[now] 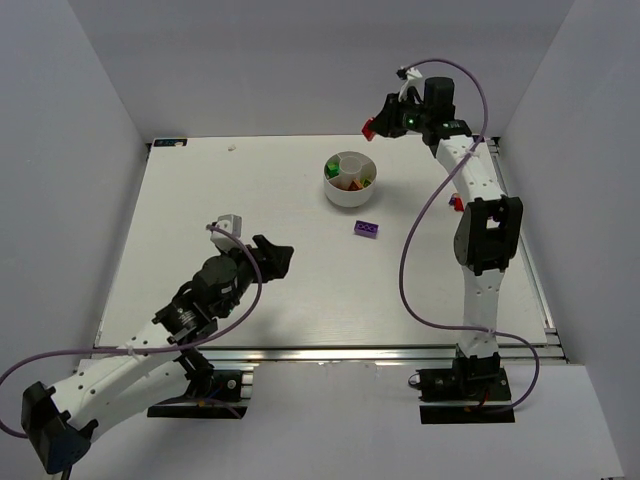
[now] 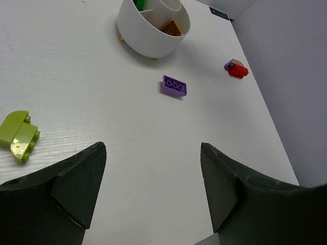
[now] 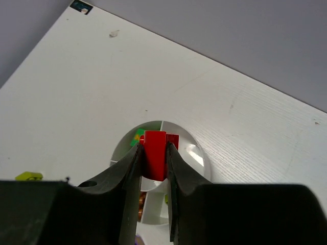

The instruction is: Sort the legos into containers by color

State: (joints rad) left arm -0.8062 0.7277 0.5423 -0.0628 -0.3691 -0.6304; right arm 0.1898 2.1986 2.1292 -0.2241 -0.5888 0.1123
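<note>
Red lego (image 3: 155, 145) pinched in right tool (image 3: 154, 158) above dish (image 1: 347, 196); left tool (image 2: 152, 153) wide, purple lego (image 2: 174, 86) ahead.

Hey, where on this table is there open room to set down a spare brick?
Bare: the far-left corner of the table, between the white dish and the left edge; the strip from the purple brick to the near edge. Crowded: right of the dish, by the loose red brick and the right arm.
</note>
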